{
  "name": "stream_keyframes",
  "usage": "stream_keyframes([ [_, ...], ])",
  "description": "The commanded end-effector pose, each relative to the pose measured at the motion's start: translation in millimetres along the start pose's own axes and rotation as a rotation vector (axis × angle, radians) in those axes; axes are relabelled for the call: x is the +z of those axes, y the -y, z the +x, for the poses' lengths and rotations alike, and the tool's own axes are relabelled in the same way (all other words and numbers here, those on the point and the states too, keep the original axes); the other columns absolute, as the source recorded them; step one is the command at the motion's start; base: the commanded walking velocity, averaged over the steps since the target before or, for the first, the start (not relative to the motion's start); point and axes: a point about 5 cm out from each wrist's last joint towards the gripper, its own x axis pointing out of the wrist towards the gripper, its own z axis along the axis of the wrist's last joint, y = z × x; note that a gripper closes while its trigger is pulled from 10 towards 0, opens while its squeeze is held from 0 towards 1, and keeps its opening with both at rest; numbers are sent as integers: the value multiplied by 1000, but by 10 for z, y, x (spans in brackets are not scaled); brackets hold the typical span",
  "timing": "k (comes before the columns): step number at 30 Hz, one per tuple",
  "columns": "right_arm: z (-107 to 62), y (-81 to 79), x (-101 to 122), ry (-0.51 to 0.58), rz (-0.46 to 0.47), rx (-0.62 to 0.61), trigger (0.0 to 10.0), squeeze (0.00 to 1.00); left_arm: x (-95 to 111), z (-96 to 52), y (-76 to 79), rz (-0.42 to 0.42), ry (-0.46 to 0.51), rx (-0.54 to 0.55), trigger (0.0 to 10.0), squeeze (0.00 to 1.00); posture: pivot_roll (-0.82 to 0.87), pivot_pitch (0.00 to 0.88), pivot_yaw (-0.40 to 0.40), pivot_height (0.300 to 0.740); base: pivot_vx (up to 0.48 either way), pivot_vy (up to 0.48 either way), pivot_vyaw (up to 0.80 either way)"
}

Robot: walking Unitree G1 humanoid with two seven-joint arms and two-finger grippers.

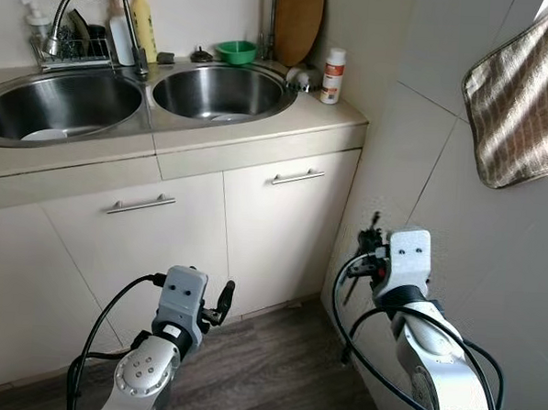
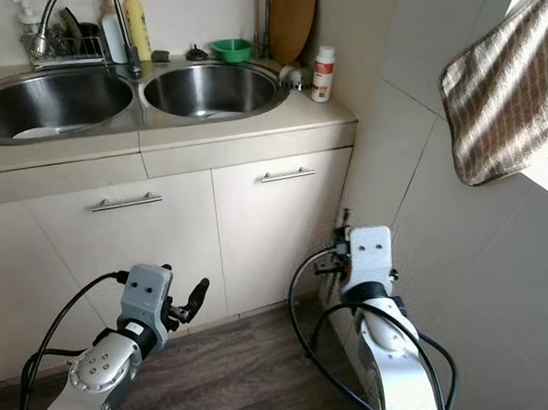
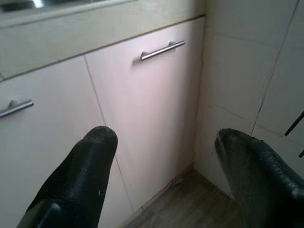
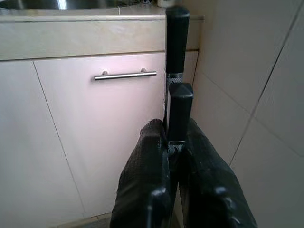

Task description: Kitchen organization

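Right tool (image 4: pixel 173 156) pinched two black sticks (image 4: pixel 177 57), low before cabinet door (image 4: pixel 104 133). Left tool (image 3: pixel 166 175) spread, empty, facing cabinet.

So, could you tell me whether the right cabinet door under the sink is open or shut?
Shut. The right cabinet door sits flush with the left cabinet door beside it, with no gap showing.
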Motion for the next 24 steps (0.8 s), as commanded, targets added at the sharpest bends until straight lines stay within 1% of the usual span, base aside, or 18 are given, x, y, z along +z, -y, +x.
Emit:
stream_keyframes([
  [1,-21,-45,24,11,0,-2,10000,0,39,-17,-73,21,5,8,10000,0,0,17,10,740,0,446,0],
  [3,-25,-37,11,6,5,-6,10000,0,27,-6,-91,17,-9,18,10000,0,0,17,10,740,0,446,0],
  [4,-21,-30,22,8,-10,0,10000,0,51,25,-96,20,9,24,10000,0,-1,7,11,740,0,442,0],
  [6,-12,-6,39,16,-12,-3,10000,0,76,58,-73,20,13,20,10000,0,-3,0,10,740,0,442,0],
  [7,4,29,65,30,-16,-16,10000,0,102,69,-35,28,23,7,10000,0,-3,0,6,740,0,442,0],
  [11,81,76,147,64,-13,-36,10000,0,116,97,5,31,38,0,10000,0,-5,0,0,740,0,440,0],
  [13,100,77,161,68,-11,-37,10000,0,120,113,3,30,38,2,10000,0,-1,0,-6,740,-122,427,0],
  [14,132,61,204,85,-7,-32,10000,0,147,126,-22,17,60,19,10000,0,2,0,-8,740,-240,274,0],
  [16,159,49,230,95,-6,-25,10000,0,176,139,-42,31,77,27,10000,0,6,0,-13,740,0,0,0],
  [18,207,42,253,105,-3,-21,10000,0,222,158,-118,17,111,56,10000,0,9,0,-16,740,0,0,0],
  [24,250,45,272,119,0,-22,10000,0,262,209,-155,4,136,74,10000,0,5,0,-20,740,0,0,0],
])
